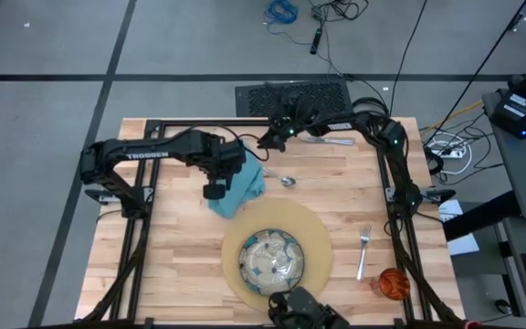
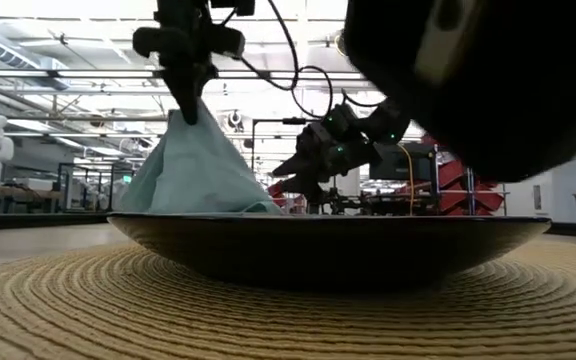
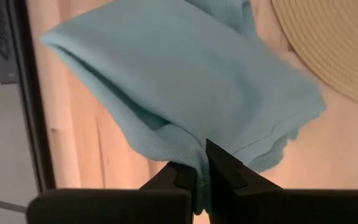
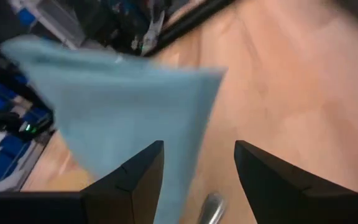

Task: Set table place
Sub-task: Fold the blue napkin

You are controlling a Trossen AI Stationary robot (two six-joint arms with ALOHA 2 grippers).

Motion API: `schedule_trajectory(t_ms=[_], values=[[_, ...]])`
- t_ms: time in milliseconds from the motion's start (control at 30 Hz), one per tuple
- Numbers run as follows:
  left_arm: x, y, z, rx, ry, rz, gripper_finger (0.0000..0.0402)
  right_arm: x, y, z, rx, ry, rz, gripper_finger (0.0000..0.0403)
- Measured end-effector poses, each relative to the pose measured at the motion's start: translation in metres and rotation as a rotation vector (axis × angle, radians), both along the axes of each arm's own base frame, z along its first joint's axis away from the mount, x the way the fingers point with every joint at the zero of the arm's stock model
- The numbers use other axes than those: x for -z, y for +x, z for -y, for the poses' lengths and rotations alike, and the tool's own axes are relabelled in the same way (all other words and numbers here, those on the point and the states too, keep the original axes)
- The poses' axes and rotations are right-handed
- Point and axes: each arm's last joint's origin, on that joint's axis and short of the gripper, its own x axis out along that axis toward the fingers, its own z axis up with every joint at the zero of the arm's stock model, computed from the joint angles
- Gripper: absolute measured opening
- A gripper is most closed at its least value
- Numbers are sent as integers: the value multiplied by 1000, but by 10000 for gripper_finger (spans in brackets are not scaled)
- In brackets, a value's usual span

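Note:
My left gripper (image 1: 215,190) hangs over the table's middle left, shut on a teal cloth napkin (image 1: 240,187) that spreads below it like a tent (image 2: 193,170). A green-patterned plate (image 1: 270,260) sits on the round tan placemat (image 1: 318,239) at the near middle. A spoon (image 1: 286,181) lies on the wood just beyond the placemat. My right gripper (image 1: 265,142) stands open near the far edge, pointing toward the napkin (image 4: 123,106), with nothing between its fingers. The fork (image 1: 363,251) and orange cup (image 1: 393,283) lie right of the placemat. My left gripper pinches a bunched-up fold of the napkin (image 3: 194,163) between its two fingers, several layers thick. The fingers come from above, pointing steeply down. The cloth hangs below them and fans out wide; the plate's rim in the low view hides its lower edge.
A silver utensil (image 1: 327,142) lies by the far edge next to my right arm. The black frame (image 1: 140,238) runs along the table's sides. Bare wood lies left of the placemat (image 1: 181,265). A dark camera mount (image 1: 299,311) sits at the near edge.

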Motion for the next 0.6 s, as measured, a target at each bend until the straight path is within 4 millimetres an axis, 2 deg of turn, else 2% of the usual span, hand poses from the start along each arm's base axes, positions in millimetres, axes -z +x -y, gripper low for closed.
schedule_trajectory(t_ms=[100, 267, 600], values=[[-8, 2, 2, 9, 5, 23, 0, -7, 1, 8, -35, 0, 25, 187], [-12, 3, 3, 10, 9, 38, 0, -15, 3, 10, -120, -11, 80, 187], [-12, 3, 2, 10, 11, 39, 0, -9, 2, 5, -171, -20, 66, 187]])
